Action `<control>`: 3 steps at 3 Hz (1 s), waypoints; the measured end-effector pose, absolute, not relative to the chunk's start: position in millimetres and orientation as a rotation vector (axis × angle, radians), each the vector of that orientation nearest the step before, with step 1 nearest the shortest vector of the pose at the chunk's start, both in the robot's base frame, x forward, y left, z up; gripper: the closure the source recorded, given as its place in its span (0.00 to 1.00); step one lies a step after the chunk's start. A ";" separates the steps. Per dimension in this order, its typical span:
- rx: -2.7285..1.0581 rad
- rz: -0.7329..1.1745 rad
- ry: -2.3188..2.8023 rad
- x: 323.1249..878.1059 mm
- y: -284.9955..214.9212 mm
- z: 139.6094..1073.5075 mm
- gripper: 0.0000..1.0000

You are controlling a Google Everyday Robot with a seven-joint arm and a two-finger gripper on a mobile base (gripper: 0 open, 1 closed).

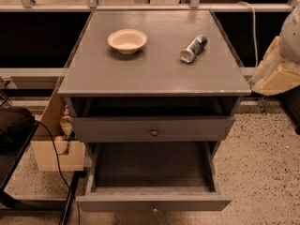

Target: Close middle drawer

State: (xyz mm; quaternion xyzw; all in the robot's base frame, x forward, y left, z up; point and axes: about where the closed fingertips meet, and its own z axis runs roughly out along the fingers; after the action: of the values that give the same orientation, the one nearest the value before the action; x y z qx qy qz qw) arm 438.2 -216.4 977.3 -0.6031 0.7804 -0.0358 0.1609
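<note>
The middle drawer (152, 202) is pulled far out at the bottom of the grey cabinet. Its empty inside shows and its small knob (153, 210) sits at the picture's lower edge. Above it, the top drawer (153, 128) with a round knob stands slightly open under the cabinet top. The lowest drawer is out of view. My gripper (277, 75) is at the right edge, beside the cabinet's right side and level with its top. It is apart from both drawers, seen only as pale white and yellowish parts.
A cream bowl (127, 40) and a metal can (193, 48) on its side rest on the cabinet top (154, 74). A cardboard box (52, 146) and a black cable (56, 153) are at the left. Speckled floor (262, 163) lies to the right.
</note>
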 end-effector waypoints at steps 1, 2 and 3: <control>-1.722 -0.102 2.229 438.2 -216.3 977.3 0.89; -1.722 -0.102 2.229 438.2 -216.3 977.3 1.00; -1.671 -0.061 2.235 432.3 -216.8 962.6 1.00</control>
State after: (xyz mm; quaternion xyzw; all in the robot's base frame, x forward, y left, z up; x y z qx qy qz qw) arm 432.3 -216.8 962.6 -0.5894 0.7886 -0.0215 0.1742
